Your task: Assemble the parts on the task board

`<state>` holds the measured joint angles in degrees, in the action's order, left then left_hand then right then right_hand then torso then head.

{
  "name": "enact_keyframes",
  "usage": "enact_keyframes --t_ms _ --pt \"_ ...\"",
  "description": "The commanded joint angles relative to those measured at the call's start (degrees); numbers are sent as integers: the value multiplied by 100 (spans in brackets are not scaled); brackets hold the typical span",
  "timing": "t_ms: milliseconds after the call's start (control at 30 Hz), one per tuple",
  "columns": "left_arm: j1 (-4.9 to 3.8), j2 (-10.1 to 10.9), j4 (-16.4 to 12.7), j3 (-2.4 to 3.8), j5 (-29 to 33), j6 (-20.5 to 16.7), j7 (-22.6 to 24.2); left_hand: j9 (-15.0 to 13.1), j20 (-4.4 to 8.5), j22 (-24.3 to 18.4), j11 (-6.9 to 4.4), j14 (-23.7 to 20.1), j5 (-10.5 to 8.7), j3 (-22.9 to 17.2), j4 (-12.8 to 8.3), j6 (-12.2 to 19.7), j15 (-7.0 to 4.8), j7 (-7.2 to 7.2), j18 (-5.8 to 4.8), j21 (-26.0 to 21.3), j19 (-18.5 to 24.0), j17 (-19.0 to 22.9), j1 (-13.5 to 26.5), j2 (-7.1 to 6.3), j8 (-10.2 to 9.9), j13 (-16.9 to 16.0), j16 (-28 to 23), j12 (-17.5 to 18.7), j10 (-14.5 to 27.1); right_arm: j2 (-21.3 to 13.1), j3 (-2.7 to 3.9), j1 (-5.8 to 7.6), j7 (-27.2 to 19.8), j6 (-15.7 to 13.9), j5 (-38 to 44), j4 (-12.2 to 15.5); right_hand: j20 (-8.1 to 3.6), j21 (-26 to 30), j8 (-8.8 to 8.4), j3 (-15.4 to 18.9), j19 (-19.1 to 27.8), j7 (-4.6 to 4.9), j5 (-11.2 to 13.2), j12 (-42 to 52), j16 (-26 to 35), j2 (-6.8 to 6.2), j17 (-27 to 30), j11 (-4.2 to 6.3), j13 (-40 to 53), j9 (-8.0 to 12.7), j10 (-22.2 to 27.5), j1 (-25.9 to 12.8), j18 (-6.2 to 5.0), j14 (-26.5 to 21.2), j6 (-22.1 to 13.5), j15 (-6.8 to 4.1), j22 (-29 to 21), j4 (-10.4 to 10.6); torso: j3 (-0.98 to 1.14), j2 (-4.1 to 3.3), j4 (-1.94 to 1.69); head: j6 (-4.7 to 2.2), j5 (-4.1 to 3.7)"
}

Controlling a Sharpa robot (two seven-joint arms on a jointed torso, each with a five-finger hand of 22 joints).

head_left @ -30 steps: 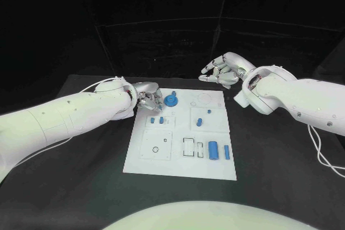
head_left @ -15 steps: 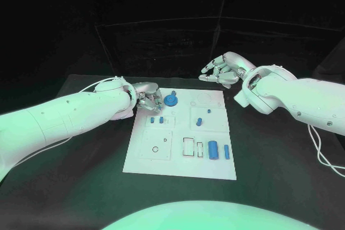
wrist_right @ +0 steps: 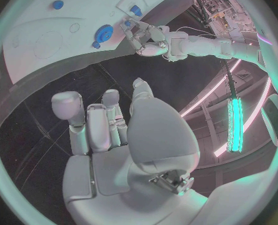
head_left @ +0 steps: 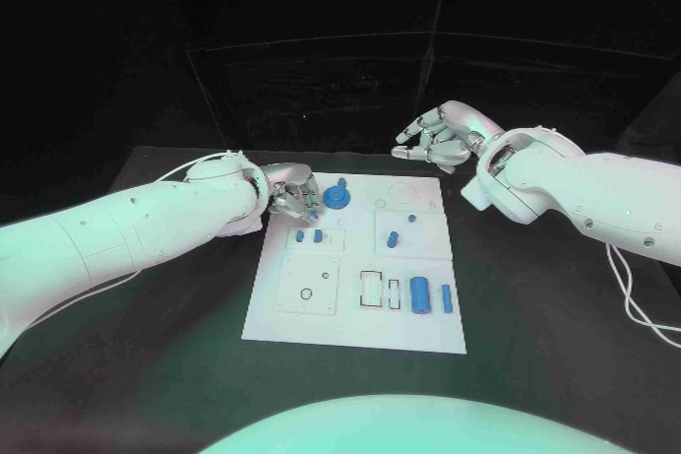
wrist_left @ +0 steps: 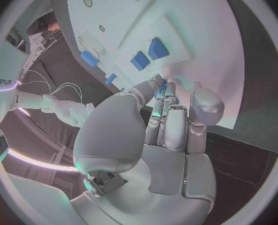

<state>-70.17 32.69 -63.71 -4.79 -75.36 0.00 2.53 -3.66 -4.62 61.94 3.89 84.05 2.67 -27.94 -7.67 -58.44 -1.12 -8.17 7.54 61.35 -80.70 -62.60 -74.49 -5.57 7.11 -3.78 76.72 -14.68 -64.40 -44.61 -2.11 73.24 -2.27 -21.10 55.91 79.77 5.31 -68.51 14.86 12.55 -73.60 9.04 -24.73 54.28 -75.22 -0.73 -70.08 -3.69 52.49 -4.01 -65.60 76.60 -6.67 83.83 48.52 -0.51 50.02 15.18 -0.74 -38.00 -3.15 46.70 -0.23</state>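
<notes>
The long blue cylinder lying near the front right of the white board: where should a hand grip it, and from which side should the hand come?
Probably at its middle, from above. The long blue cylinder lies flat on the task board, its length running toward the robot, so fingers could close across its round sides. A thinner blue piece lies close on one side, leaving little room there. The right hand is nearer that side.

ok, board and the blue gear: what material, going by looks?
Board: looks like matte white plastic, flat with even recessed pockets and no glare; painted metal can't be ruled out. Gear: probably moulded or printed plastic, uniform saturated blue with a dull surface and toothed rim.
</notes>
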Motion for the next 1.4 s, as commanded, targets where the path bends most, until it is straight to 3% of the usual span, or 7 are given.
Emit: enact_keyframes --t_ms 33,500,667,833,1100,1267,1400 --pt "-7 0 -17 3 20 51 21 4 -22 11 36 127 12 -8 -41 41 36 1 -100 21 38 5 14 -32 -27 0 -23 29 18 2 4 11 -25 -2 -13 4 -25 38 19 6 2 -34 -33 -33 19 34 7 5 -7 8 -21 22 -62 169 -14 -42 -9 -30 1 1 -2 0 -2" --pt "-5 10 -44 2 21 8 8 -4 -30 15 48 125 12 3 -43 74 45 -11 -99 22 42 20 42 -62 -55 -1 -24 58 35 -3 4 11 -12 3 -13 4 -25 38 19 6 2 -34 -33 -33 19 34 7 5 -7 8 -21 22 -62 169 -14 -42 -9 -30 0 3 -1 -3 -8" --pt "-5 19 -39 2 21 32 -35 -3 -44 10 65 117 12 40 -43 155 60 -24 -97 11 50 61 102 -135 -114 5 -34 124 108 -4 4 11 37 29 -13 -4 -27 67 21 16 11 -35 -61 -88 42 38 29 6 -77 9 9 32 -69 167 -18 -44 -53 -35 0 3 -3 0 -17" --pt "-5 44 -47 2 31 32 -77 -7 -63 -24 96 104 15 84 -37 229 81 -42 -88 -32 71 120 157 -192 -166 13 -55 217 238 1 3 11 195 138 126 -31 -26 -25 37 15 -119 -22 -59 -1100 279 84 269 -13 -961 7 666 175 -36 103 -33 -40 106 -70 0 2 -4 -5 -14" --pt "-4 141 -90 3 172 -170 -48 -6 -98 -106 139 93 17 177 -46 380 117 -52 -66 -131 107 178 171 -235 -258 14 -64 356 466 13 3 8 371 469 631 -97 -51 -87 53 -174 -190 -44 492 -2595 661 113 672 -3 -2356 18 499 883 -22 91 294 -58 210 -387 -4 1 -4 -7 -18" --pt "-4 283 -133 8 478 -461 79 -15 -153 -413 233 80 23 320 -69 451 183 -94 1 -472 226 249 95 -209 -291 15 -72 552 892 1 2 -15 419 551 1261 -120 -62 -357 -7 -347 -375 -59 650 -3143 325 114 294 9 -2875 19 421 1213 49 217 535 -59 637 -525 -1 7 0 -20 -22" --pt "-7 488 -196 12 1482 -859 418 -25 -182 -573 259 68 21 396 -54 418 210 -145 35 -648 277 297 60 -144 -269 13 -79 588 1023 -27 0 -85 423 649 1980 -101 -49 -482 -80 -519 -423 -74 728 -3560 295 103 283 6 -3265 25 319 1398 79 214 715 -55 817 -574 0 8 0 -34 -29"
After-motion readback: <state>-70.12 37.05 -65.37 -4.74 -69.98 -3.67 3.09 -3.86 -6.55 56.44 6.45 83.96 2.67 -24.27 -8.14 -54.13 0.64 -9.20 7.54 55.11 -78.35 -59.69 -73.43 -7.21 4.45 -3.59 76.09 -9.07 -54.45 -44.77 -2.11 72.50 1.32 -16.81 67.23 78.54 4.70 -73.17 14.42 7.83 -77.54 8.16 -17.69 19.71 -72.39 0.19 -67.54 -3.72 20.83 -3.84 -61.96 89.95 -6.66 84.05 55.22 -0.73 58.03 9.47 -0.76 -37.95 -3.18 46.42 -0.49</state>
